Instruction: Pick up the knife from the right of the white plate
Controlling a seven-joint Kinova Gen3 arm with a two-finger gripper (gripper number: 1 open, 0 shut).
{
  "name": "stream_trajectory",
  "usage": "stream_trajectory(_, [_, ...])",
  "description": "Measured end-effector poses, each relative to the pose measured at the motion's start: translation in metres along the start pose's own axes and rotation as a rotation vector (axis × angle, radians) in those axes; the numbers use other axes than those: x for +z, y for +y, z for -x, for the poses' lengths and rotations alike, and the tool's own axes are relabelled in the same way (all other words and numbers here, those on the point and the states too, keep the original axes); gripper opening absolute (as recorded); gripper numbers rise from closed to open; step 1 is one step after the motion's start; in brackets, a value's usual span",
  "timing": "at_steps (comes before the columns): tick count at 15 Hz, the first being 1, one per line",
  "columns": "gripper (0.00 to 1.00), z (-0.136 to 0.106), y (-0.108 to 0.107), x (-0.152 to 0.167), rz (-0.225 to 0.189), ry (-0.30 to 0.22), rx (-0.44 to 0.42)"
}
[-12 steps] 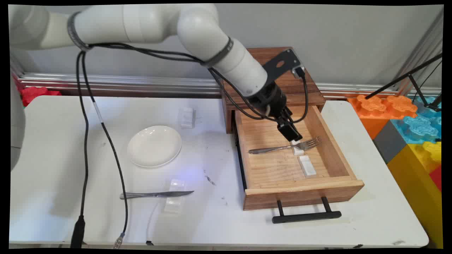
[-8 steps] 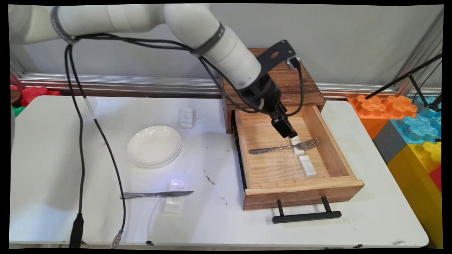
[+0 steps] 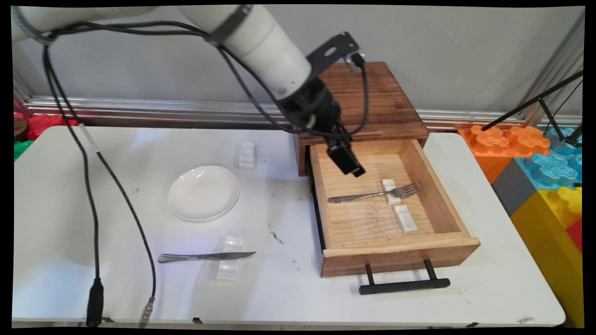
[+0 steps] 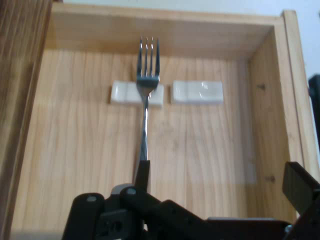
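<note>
A metal fork (image 3: 372, 194) lies in the open wooden drawer (image 3: 400, 246), its neck propped on a small white rest (image 3: 391, 191). A second white rest (image 3: 405, 218) sits beside it, bare. My gripper (image 3: 354, 170) hangs above the drawer's back left part, apart from the fork and holding nothing. In the hand view the fork (image 4: 145, 125) points away from me across its rest (image 4: 136, 93), with the other rest (image 4: 197, 92) to the right. The gripper (image 4: 220, 185) is open, and one finger (image 4: 142, 175) stands over the fork's handle end.
The drawer's black handle (image 3: 404, 284) sticks out toward the table's front. Left of the drawer are a white plate (image 3: 203, 192), a knife (image 3: 205, 256) on a clear rest (image 3: 230, 258), and another rest (image 3: 247, 155). Coloured foam blocks (image 3: 535, 163) stand at the right.
My gripper has risen and drawn back to the left, away from the fork's neck. The fork stays on its rest in the drawer.
</note>
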Motion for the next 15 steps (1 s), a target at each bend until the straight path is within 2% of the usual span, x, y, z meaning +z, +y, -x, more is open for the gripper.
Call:
stream_trajectory(8, [1.0, 0.055, 0.001, -0.065, -0.024, -0.051, -0.017])
stream_trajectory(15, [1.0, 0.112, -0.004, -0.104, -0.046, -0.109, 0.006])
